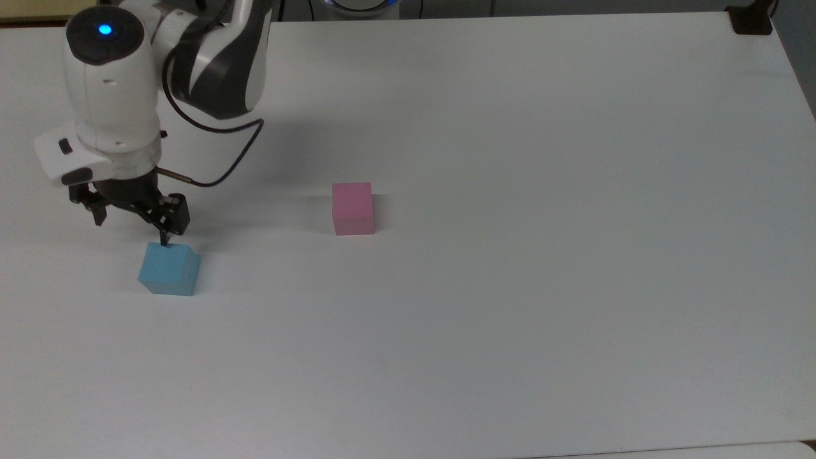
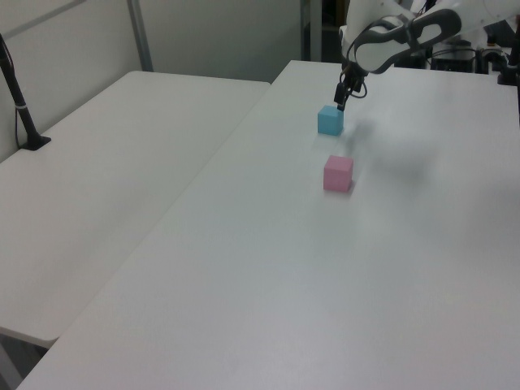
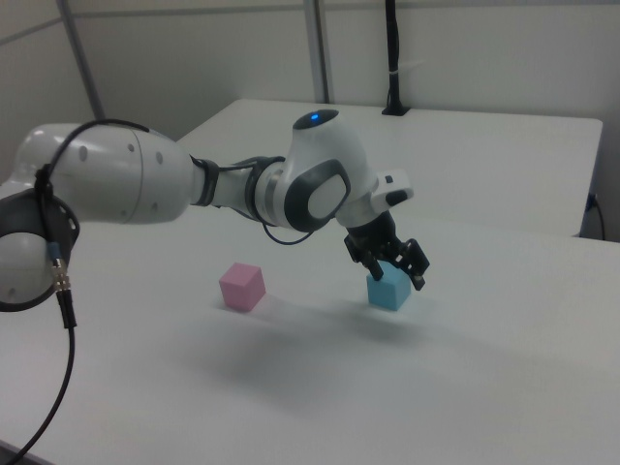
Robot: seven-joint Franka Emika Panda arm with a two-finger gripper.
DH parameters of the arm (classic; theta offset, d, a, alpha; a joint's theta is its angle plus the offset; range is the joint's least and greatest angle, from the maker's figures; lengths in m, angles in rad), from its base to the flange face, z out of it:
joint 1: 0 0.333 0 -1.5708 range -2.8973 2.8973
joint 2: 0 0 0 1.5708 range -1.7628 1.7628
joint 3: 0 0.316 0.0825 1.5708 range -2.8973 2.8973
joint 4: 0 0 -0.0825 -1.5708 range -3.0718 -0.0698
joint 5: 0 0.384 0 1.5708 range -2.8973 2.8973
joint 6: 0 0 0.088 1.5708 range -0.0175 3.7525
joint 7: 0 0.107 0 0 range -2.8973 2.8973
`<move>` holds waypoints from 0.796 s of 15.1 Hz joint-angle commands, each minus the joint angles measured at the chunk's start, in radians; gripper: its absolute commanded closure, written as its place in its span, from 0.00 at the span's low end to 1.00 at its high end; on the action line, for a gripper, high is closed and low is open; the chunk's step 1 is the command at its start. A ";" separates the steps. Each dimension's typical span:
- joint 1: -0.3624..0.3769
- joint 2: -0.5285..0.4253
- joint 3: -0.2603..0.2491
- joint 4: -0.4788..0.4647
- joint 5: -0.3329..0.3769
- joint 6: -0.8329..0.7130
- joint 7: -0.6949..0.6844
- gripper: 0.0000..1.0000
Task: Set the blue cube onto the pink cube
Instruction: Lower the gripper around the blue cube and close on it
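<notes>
While the gripper (image 1: 131, 231) hangs spread wide above it, the plain sky-blue cube (image 1: 169, 269) sits untouched.

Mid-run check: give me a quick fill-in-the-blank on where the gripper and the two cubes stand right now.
1. The gripper hangs just above the ____ cube.
2. Its jaws stand ____, with nothing between them.
3. The pink cube rests on the white ____, apart from the other cube.
4. In the top view, the pink cube lies to the ____ of the blue one.

Missing words: blue; open; table; right
</notes>
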 commanded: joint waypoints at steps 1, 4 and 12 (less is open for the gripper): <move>0.029 0.036 -0.008 0.037 0.120 0.031 -0.006 0.00; 0.037 0.016 -0.008 0.057 0.182 0.017 -0.011 0.00; 0.043 0.021 -0.008 0.054 0.214 -0.044 -0.113 0.00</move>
